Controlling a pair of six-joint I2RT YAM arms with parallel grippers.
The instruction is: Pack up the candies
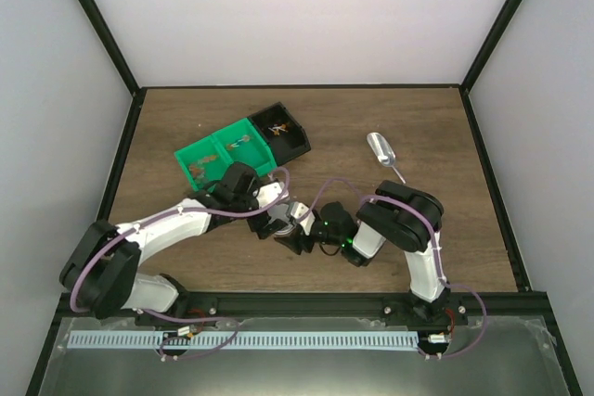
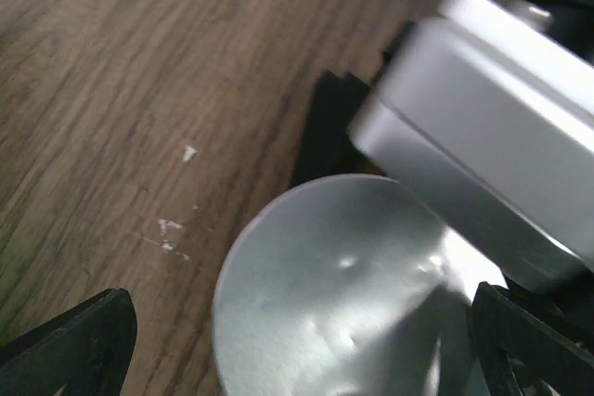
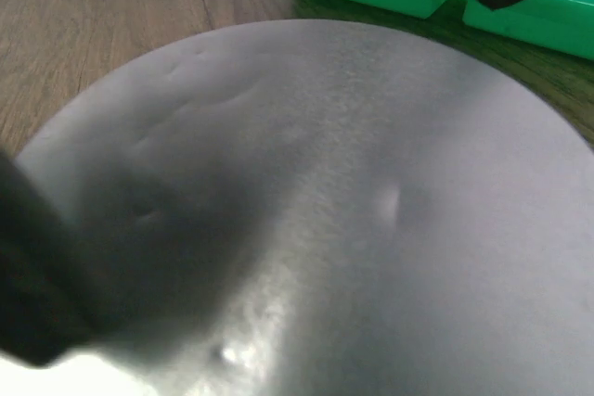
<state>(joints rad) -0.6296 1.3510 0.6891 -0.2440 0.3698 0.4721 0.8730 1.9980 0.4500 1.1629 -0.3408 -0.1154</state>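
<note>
Grey metal showed in both wrist views: the round grey lid (image 2: 343,294) sat between our two grippers. The left gripper (image 2: 297,345) straddled the lid with jaws wide, holding nothing, its arm stretched low across the surface. The right gripper (image 3: 271,127) faced the lid from the opposite side, elbow folded high. Whether it pinched the rim we could not tell. We judged this a lid-handling step, and the next move called for one sure hold on that rim. Beyond the lid, the candies (image 1: 198,170) sat in the green tray (image 1: 215,134) and the black bin (image 1: 295,144).
</note>
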